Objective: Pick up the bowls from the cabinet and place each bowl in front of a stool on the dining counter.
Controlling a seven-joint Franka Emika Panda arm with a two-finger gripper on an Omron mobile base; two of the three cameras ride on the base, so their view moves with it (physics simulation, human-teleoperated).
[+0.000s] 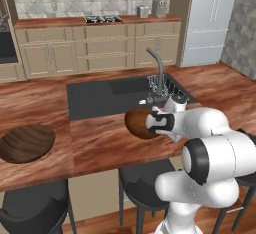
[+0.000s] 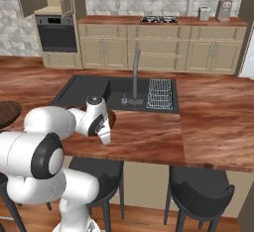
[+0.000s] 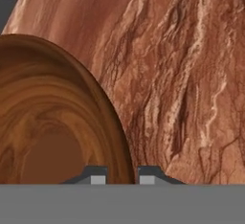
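reddish wood surface (image 1: 100, 143) carried inset black sink (image 1: 100, 98) with faucet (image 1: 159, 70). jaws (image 3: 122, 177) were closed on rim of one bowl (image 1: 136, 123) near sink; other bowl (image 1: 26, 143) sat at left, above stool (image 1: 35, 210).

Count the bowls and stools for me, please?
Bowls: 2, one on the counter, one in the tool.
Stools: 3, namely.
Total: 5.
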